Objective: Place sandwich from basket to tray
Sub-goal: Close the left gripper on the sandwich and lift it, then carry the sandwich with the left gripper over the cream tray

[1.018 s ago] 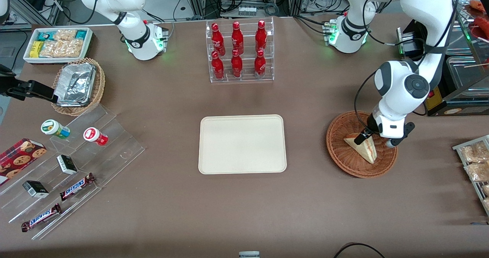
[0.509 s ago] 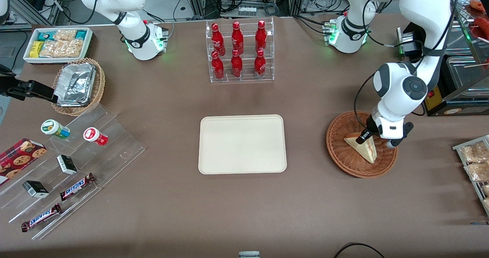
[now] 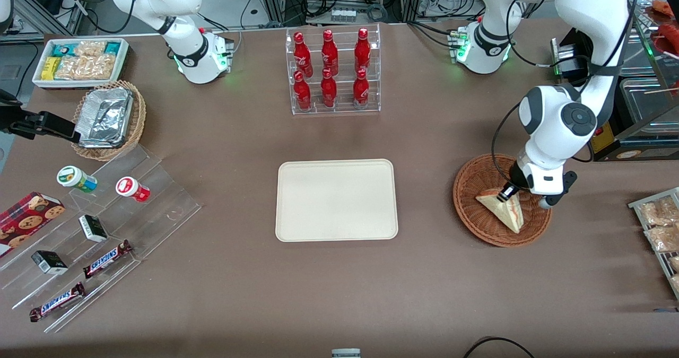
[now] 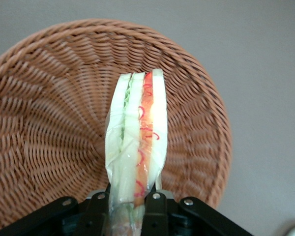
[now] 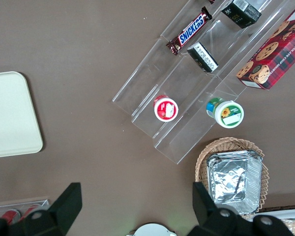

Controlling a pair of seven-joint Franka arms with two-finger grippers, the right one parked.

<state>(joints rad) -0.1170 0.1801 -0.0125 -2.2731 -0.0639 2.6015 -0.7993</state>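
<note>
The jaws are pinching the sandwich (image 4: 135, 147) by one end, one finger pressing each bread face so the filling layers are showing edge-on between them; that grip across the flat faces is probably chosen because the wedge is soft and would slip if taken by its edges. The gripper (image 3: 510, 192) is hanging over the basket (image 3: 469, 188), above the part of it farther from the front camera. The sandwich is sitting inside the basket's rim in the front view, its point aiming toward the tray; whether it is touching the weave I cannot tell. The tray (image 3: 336, 199) is lying well apart from the basket, toward the parked arm's end of the table, with bare tabletop between them, so the carry is likely needing a lift over the basket's rim first.
</note>
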